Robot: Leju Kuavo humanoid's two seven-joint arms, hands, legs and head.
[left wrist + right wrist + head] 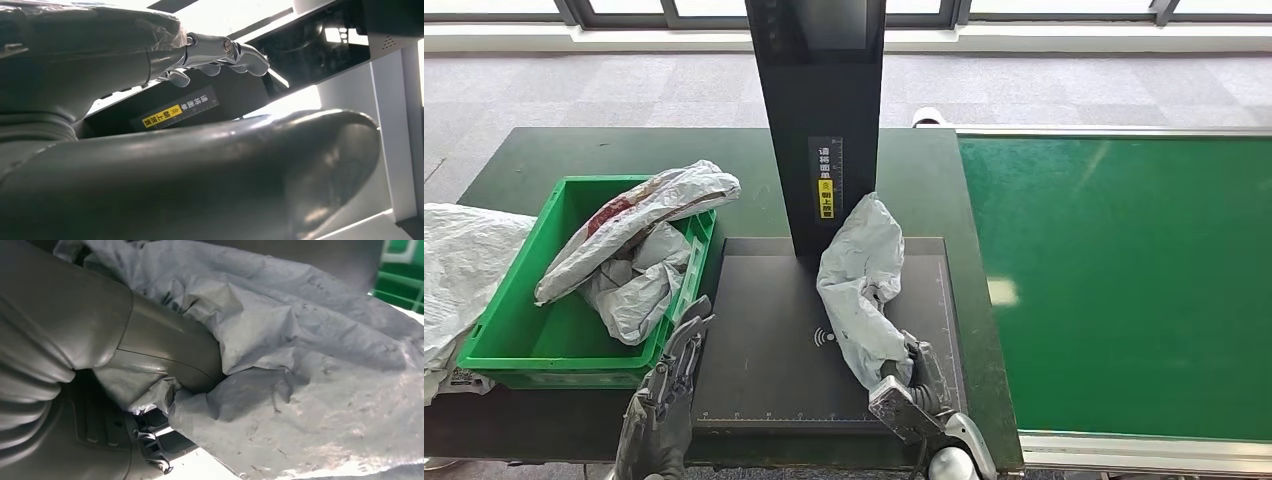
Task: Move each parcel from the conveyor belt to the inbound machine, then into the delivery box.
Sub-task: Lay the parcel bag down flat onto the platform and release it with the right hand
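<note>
**Parcel on the scanner, right hand holding its near end**

The right hand (911,385), low and right of centre in the head view, grips the near end of a crumpled grey parcel (862,285). The right wrist view shows the thumb (165,352) pressed deep into the plastic, so the hold looks firm. The parcel lies stretched across the dark scan plate (764,350) in the middle of the frame, its far end leaning against the black post (819,120). I take that to be the point of the placement: the bag is kept under the reader long enough to register once the hand lets go of it.

The left hand (669,385) hovers at the lower left, beside the plate's near corner, holding nothing, fingers apart and slightly curled. It looks parked there out of the way, or ready to help.

The green box (499,340) at centre left already holds two bags (634,250); this one likely goes there next. The belt (1124,280) runs down the right of the frame, and the worktop (514,160) carries box and machine.
</note>
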